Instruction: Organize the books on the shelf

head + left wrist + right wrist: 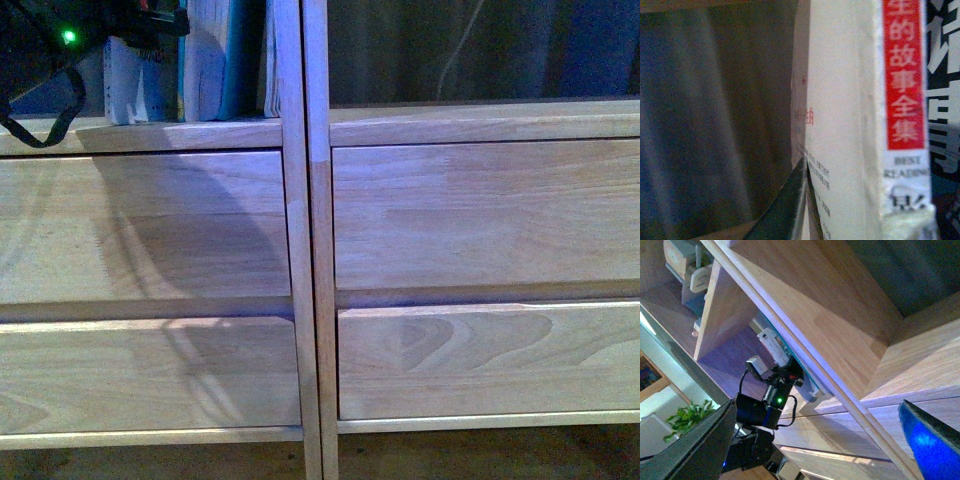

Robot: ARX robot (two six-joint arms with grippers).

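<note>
Though upright paperback books already line the pale wooden shelf, one thin white red-spined book sits unfinished at my left gripper, whose grip I cannot tell; my right gripper gapes empty.

The white book has a red band on its spine, with white Chinese characters reading 的故事全集 downwards. Below the band, grey print says BEST READING. The neighbouring dark book bears large white characters, cut off and unreadable.
</note>
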